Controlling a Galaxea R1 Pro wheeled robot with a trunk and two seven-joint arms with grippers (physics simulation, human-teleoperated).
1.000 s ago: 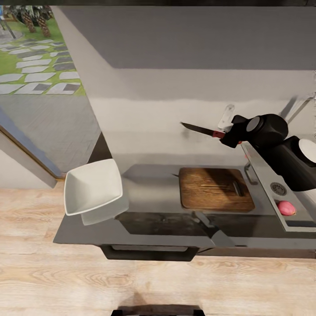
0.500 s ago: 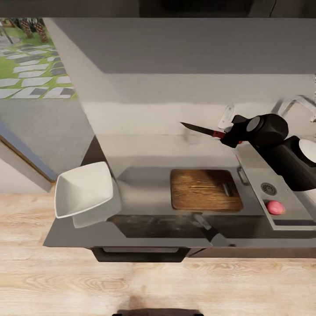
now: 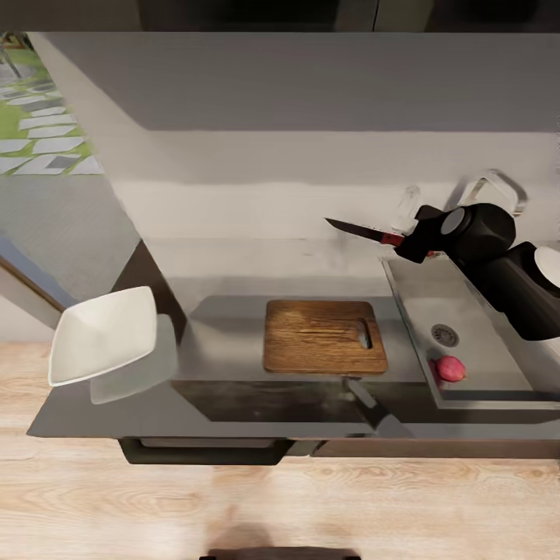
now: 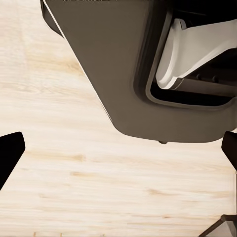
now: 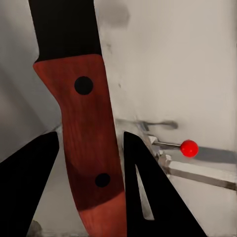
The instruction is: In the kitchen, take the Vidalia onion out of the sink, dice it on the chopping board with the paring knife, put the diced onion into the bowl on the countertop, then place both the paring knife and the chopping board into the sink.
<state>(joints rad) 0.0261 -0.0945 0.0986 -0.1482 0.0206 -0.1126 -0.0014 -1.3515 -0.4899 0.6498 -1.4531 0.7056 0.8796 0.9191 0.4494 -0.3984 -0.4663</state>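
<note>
The bowl (image 3: 103,335) sits far left of the chopping board (image 3: 324,337). The onion (image 3: 450,369) lies in the sink (image 3: 467,315), just right of the board. The paring knife (image 3: 365,231) is clamped in the right gripper (image 3: 410,243) above the board — blade pointing left. The left gripper's (image 4: 118,153) fingers look apart, perhaps. The camera has swung since earlier — the things have not moved.

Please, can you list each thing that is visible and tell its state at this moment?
Red-handled paring knife: held in the air by the right gripper, blade level.
Dark brown wooden chopping board: flat on the countertop, bare.
Pinkish-red Vidalia onion: whole, lying in the grey steel sink.
White squarish bowl: upright, empty.
Left gripper: open, holding nothing.
</note>
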